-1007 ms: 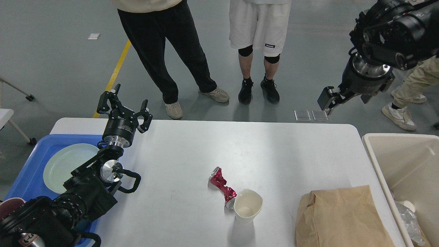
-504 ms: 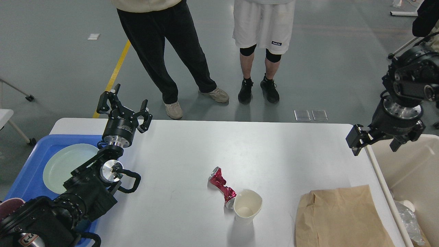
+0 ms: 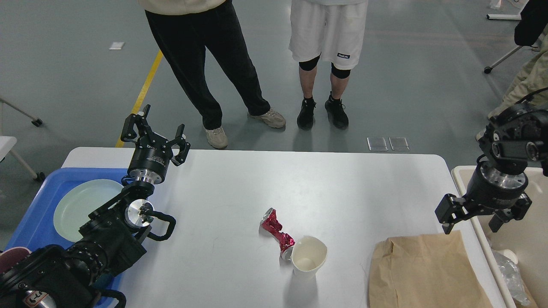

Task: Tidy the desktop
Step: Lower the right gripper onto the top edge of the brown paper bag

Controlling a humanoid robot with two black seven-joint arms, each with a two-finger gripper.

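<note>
The white desktop [image 3: 257,184] carries a crushed red can [image 3: 277,233] near its middle front, touching a dented white paper cup [image 3: 308,256] that stands upright. A brown paper bag [image 3: 424,273] lies flat at the front right corner. My left gripper [image 3: 156,134] hangs open and empty above the desktop's far left edge, beside the blue tray. My right gripper [image 3: 473,218] is open and empty, pointing down over the desktop's right edge, well above the bag's far corner and the bin's rim.
A blue tray [image 3: 38,214] on the left holds a pale green plate [image 3: 83,207] and a dark red bowl [image 3: 13,256]. A beige bin [image 3: 513,179] at the right holds clear plastic waste [image 3: 509,273]. Three people [image 3: 325,42] stand beyond the far edge.
My right arm has come down and toward me, from high over the floor beyond the table to the desktop's right edge by the bin. The left arm has not moved.
</note>
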